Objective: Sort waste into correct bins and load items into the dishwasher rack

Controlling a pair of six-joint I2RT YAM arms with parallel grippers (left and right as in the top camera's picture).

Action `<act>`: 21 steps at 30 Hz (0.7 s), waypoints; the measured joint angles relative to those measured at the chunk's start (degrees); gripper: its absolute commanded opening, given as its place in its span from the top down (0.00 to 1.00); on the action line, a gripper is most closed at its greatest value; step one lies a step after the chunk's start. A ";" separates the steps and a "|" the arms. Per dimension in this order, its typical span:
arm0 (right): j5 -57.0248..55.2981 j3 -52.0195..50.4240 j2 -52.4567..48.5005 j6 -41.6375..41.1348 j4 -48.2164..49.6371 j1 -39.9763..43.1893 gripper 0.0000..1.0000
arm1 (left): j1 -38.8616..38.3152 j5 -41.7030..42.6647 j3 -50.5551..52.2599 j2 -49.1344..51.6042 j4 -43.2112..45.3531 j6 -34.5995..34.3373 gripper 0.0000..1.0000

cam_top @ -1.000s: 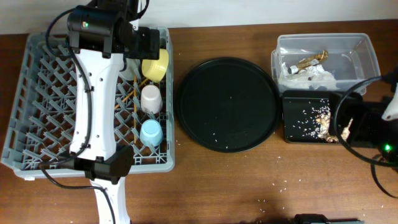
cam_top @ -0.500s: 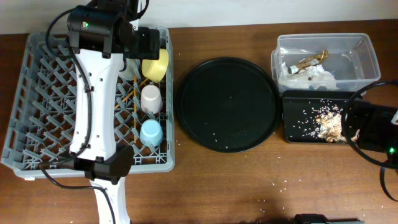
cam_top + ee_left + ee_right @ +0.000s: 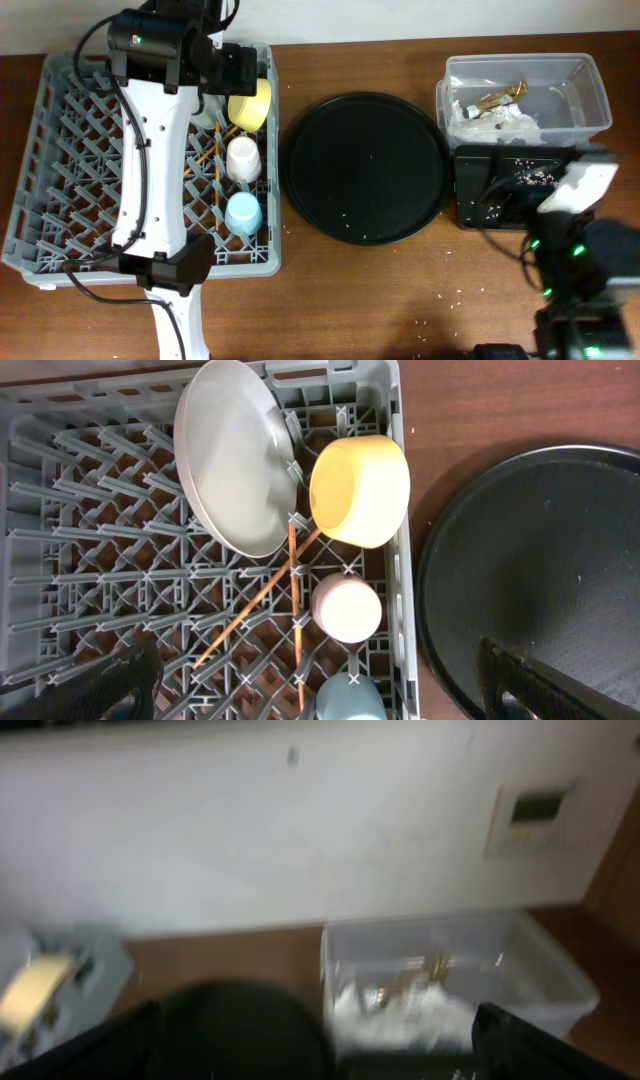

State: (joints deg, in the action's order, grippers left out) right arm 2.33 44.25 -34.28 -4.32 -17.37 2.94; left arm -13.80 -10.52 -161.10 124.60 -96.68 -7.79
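**A:** Right arm has swung in from the 3 o'clock edge and now hangs over the flat tray [image 3: 470, 168], hiding most of what lies in it. Left arm hasn't budged.

**B:** Holding anything?

**A:** No. The right gripper [image 3: 320, 1038] has its fingers spread wide with nothing between them. Its blurred camera looks across at the tub [image 3: 550, 970] and the wall. The left gripper [image 3: 315, 665] is just as wide and empty, hovering over the rack [image 3: 60, 150] at 9 o'clock.

**B:** Why hover there?

**A:** My guess is that loading is finished. The plate [image 3: 230, 455] stands on edge between pegs near the rack's 1 o'clock corner, so it would drain. The bowl [image 3: 360, 490] lies tipped on its side just beside it. The pink cup [image 3: 347, 608] and blue cup [image 3: 350, 698] sit mouth-down at the bowl's 6 o'clock. The chopsticks [image 3: 265, 595] slant across the lattice below the plate.

**B:** And the waste?

**A:** It looks sorted by kind. The tub at 2 o'clock holds crumpled white napkins [image 3: 512, 122] and a gold-brown wrapper [image 3: 500, 98]. In the flat tray, just at its 6 o'clock, only pale rice-like crumbs [image 3: 497, 188] show beside the arm. A few specks dot the round tray [image 3: 365, 130] at centre.
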 measured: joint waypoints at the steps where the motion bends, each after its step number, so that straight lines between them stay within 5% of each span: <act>1: 1.16 -7.17 4.20 0.02 4.37 0.00 0.02 | 0.00 0.07 0.00 0.00 0.02 0.00 0.01; 10: 2.99 -31.89 24.76 -0.04 15.41 -0.04 0.02 | 0.00 0.07 0.00 0.00 -0.02 0.02 0.01; 21: 2.29 -43.36 33.35 3.15 18.45 -1.99 0.01 | 0.00 0.04 0.00 0.00 0.02 0.02 0.01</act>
State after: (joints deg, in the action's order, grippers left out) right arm 4.62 0.89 -0.93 -1.17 1.08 0.95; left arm -13.80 -10.48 -161.10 124.60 -96.66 -7.77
